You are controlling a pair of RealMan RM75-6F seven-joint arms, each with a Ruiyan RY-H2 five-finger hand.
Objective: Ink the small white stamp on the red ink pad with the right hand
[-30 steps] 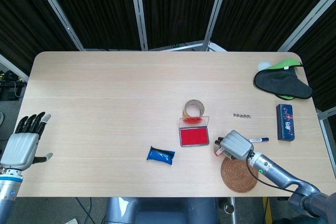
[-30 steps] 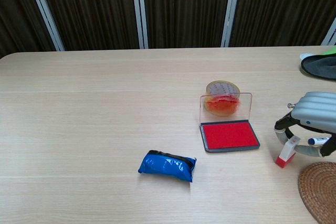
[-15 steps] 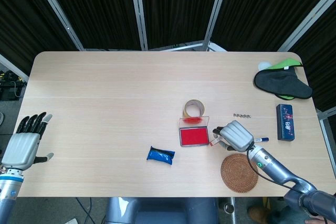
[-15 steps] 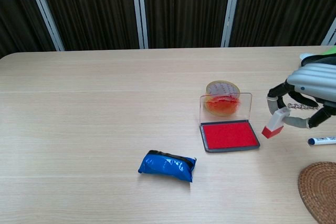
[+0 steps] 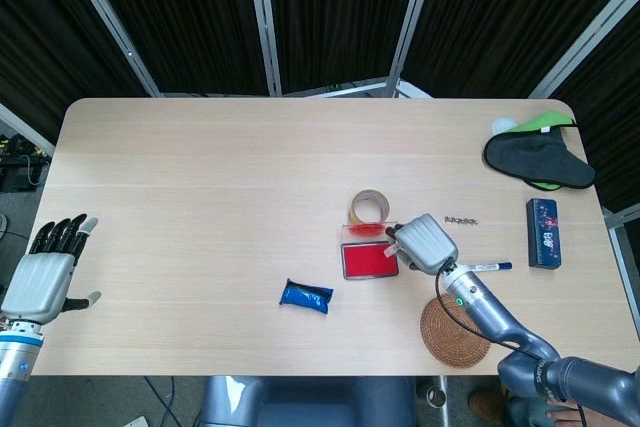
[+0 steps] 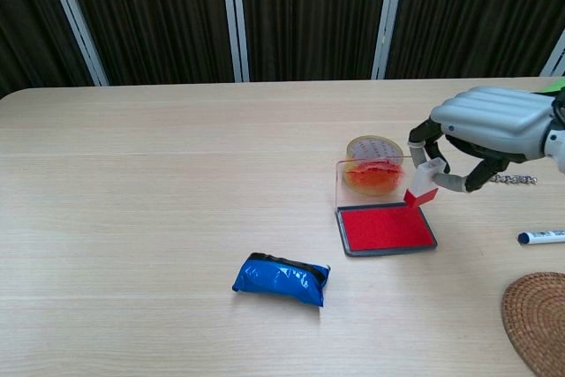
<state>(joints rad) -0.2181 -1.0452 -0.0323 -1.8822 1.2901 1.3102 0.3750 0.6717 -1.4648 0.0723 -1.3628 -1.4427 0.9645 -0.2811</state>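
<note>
Chest view: right hand [image 6: 481, 134] pinches blocky white stamp [image 6: 422, 184] above flat red ink pad [image 6: 385, 228].

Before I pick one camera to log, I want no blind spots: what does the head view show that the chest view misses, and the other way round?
Only the head view shows the open left hand, the blue box and the whole black mask. Only the chest view shows the stamp clearly, pinched above the red ink pad. Both show the right hand, blue packet, tape roll, marker and coaster.
</note>
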